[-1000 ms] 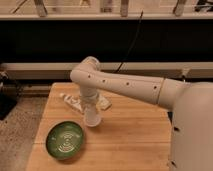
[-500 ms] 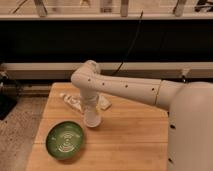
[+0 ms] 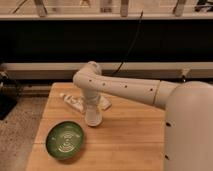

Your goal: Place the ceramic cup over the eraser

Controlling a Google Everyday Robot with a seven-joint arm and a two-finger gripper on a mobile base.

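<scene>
The white ceramic cup stands upright on the wooden table, just right of and behind the green plate. My gripper comes straight down toward the top of the cup from the white arm that reaches in from the right. The wrist hides the gripper's end above the cup. The black eraser is hidden; I cannot see it beside or under the cup.
A white tube-like packet lies at the back left of the table. A flat white pad lies just behind the cup. My white body fills the right side. The table's left edge drops to the floor.
The arm's elbow has sunk lower. The cup has stayed in about the same spot on the table.
</scene>
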